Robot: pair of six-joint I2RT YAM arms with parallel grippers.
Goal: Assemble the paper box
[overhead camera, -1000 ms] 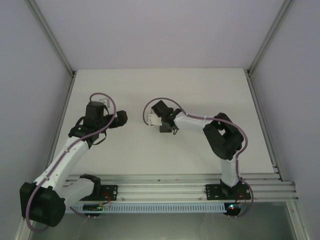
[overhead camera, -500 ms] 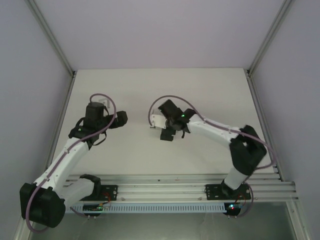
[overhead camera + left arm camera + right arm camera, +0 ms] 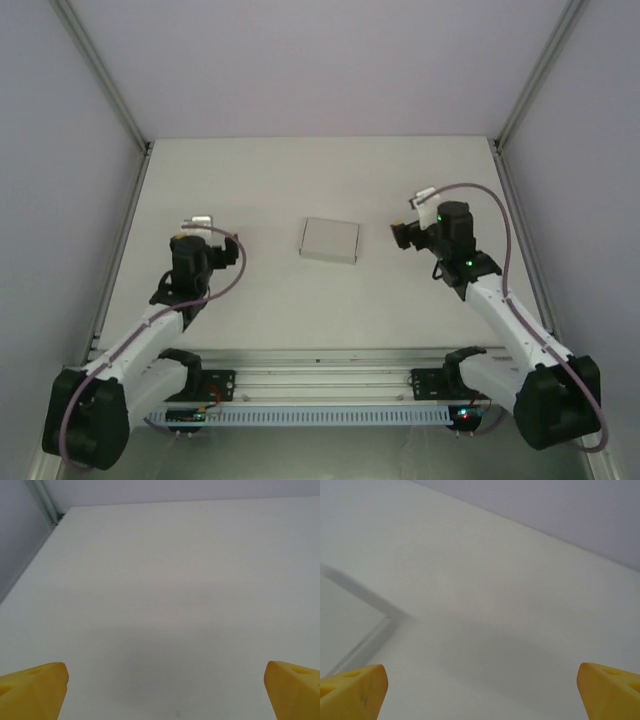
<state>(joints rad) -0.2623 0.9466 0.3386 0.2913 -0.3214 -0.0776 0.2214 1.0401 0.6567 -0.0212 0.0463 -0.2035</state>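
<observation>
Folded paper box [image 3: 329,240] lies flat on surface [image 3: 300,310], between left pincer [image 3: 165,672] and right pincer [image 3: 481,672], touching neither; both stand apart, empty.

In the left wrist view, the left pincer [image 3: 165,692] is cut off by the picture's bottom corners, so just the yellow tips of its fingers [image 3: 32,692] can be seen. The right pincer [image 3: 482,695] is cropped the same way. The paper box [image 3: 345,625] runs out past that picture's left edge, with one corner visible. From above, the paper box [image 3: 329,240], near the middle of the worktop [image 3: 400,180], is too small to read. Its top is perhaps closed, but seams and flaps cannot be made out.
</observation>
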